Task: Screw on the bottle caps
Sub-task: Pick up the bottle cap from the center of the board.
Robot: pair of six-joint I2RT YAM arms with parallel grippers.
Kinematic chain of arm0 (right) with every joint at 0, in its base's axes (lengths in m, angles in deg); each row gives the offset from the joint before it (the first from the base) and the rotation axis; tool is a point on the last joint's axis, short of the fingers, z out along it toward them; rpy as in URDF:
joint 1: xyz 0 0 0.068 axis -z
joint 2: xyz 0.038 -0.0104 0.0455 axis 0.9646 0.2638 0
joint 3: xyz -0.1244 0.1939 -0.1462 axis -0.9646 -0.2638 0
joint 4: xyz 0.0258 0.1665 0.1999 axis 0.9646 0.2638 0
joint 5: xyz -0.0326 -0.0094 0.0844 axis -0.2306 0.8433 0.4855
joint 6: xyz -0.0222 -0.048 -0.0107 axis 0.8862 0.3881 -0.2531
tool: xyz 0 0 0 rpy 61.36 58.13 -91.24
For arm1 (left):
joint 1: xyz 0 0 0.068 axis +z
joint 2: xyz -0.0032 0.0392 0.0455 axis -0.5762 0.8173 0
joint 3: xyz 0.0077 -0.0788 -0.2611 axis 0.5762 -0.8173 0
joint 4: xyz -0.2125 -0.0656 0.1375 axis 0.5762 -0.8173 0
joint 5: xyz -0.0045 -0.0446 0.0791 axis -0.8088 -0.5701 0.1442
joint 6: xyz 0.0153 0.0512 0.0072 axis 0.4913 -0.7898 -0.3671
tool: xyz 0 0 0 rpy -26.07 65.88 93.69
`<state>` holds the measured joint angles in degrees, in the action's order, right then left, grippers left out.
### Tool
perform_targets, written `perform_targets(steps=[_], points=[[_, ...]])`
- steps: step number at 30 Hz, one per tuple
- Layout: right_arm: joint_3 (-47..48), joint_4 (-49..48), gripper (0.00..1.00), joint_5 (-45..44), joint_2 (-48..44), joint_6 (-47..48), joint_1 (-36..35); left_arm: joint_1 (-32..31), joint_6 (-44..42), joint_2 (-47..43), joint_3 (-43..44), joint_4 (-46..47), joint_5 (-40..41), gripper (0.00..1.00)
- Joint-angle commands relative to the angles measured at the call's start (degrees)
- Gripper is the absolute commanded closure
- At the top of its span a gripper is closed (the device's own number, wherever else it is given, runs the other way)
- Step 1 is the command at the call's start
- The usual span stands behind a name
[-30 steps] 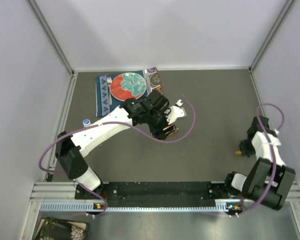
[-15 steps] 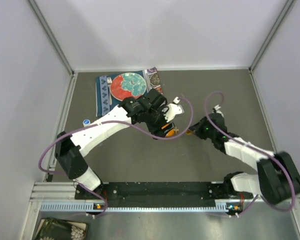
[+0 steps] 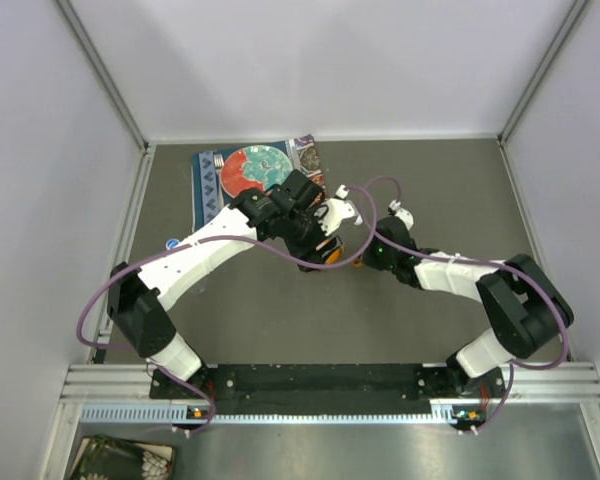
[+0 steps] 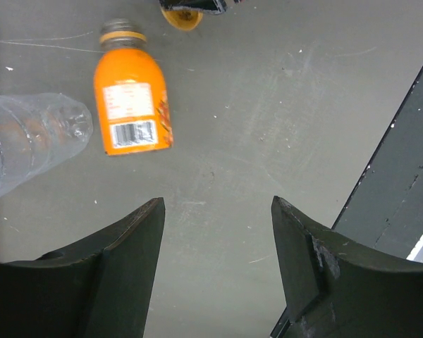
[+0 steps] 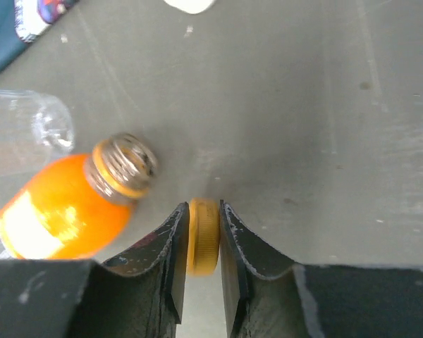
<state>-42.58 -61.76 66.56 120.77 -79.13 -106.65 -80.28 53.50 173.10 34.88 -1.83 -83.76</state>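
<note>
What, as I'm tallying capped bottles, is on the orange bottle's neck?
Nothing: the bottle lies on its side, threaded neck bare. The cap sits beside it, in the right pincer. The neck's underside is hidden.

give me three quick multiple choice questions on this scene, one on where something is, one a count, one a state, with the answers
1. Where is the orange cap?
A) screwed onto the orange bottle
B) gripped in the right end effector
C) lying loose with nothing touching it

2. How many bottles show in the left wrist view?
A) one
B) two
C) three

3. How is the orange bottle?
A) upright and capped
B) upright and open
C) on its side with its neck open

Answers:
1 B, in the right wrist view the cap stands on edge, pinched between the two fingers.
2 B, the orange bottle and a clear bottle beside it.
3 C, it lies label up and its bare threaded neck points sideways.
</note>
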Motion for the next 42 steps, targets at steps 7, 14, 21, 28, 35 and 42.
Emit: perform_targets(steps=[7,14,21,28,35,42], points=[[1.8,13.5,0.61,-7.4,-2.3,3.2,-0.7,0.0,0.3,-1.3,-1.0,0.9,0.6,0.32],[2.0,16.0,0.52,-10.0,-9.4,3.7,-0.6,0.0,0.5,-1.2,-2.2,2.4,-0.2,0.31],[5.3,27.3,0.48,-15.4,-28.5,3.0,3.4,-0.2,1.8,6.3,2.8,3.8,-1.7,0.32],[6.9,35.1,0.48,-14.9,-40.1,6.1,11.9,-3.5,3.1,18.3,13.8,5.9,-0.5,0.33],[7.0,35.2,0.48,-18.9,-47.1,8.4,12.1,-5.4,2.6,29.7,23.8,8.1,1.2,0.34],[5.6,35.2,0.47,-18.5,-50.4,7.2,12.0,-6.0,1.7,35.4,25.1,11.7,3.7,0.37]])
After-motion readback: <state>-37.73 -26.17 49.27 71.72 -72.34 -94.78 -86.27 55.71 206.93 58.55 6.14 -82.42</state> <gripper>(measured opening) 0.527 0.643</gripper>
